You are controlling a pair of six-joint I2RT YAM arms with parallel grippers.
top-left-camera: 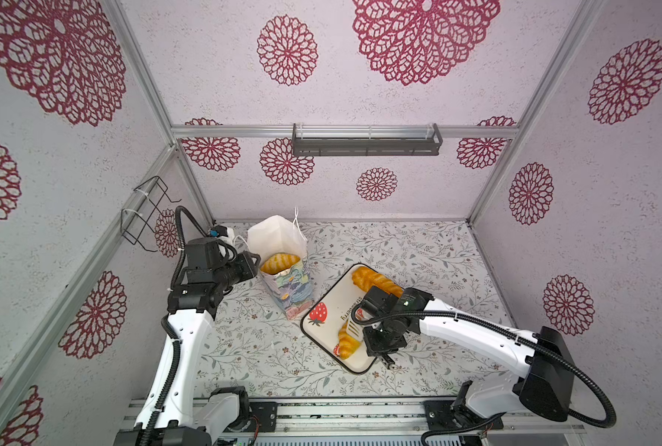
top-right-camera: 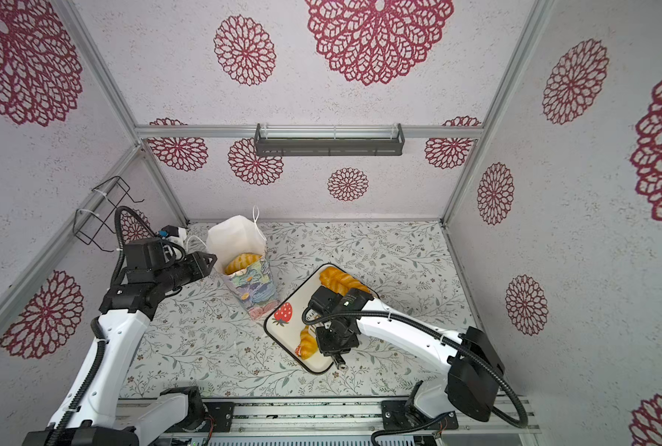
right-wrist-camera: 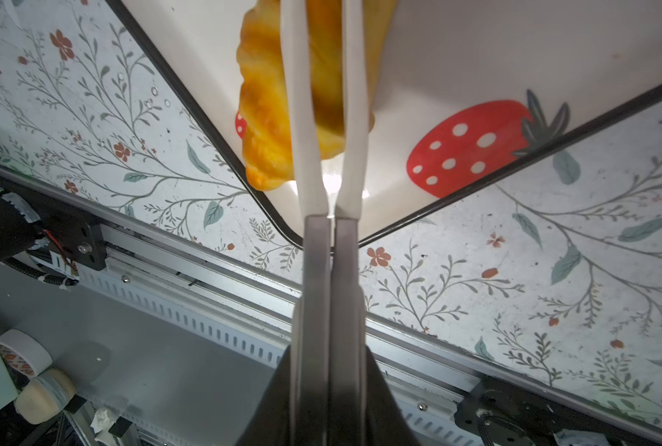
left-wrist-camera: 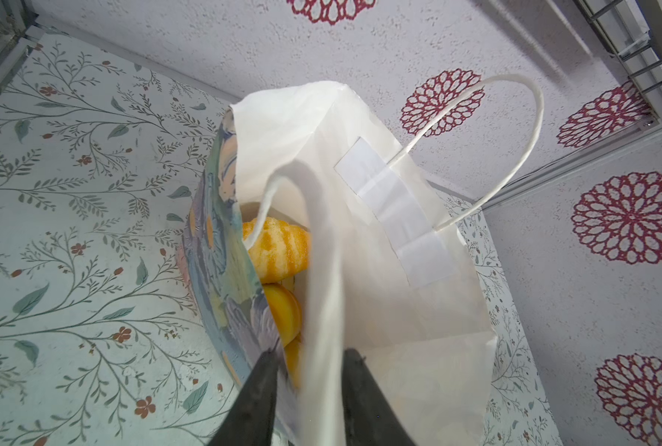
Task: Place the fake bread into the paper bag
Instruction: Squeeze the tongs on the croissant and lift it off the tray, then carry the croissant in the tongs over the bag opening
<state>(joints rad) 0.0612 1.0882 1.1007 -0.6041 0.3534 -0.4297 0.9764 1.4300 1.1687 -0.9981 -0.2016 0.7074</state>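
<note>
On tray [top-left-camera: 321, 332] | right tool [right-wrist-camera: 323, 23] tips cropped | apparently pinching croissant [right-wrist-camera: 263, 116]

You're looking at a lab test cell: aluminium frame posts [top-left-camera: 495, 170], patterned wall panels [top-left-camera: 244, 77], a mounting rail [top-left-camera: 321, 417] along the worktop's [top-left-camera: 398, 247] near edge, probably tape rolls [right-wrist-camera: 24, 353] below.
</note>
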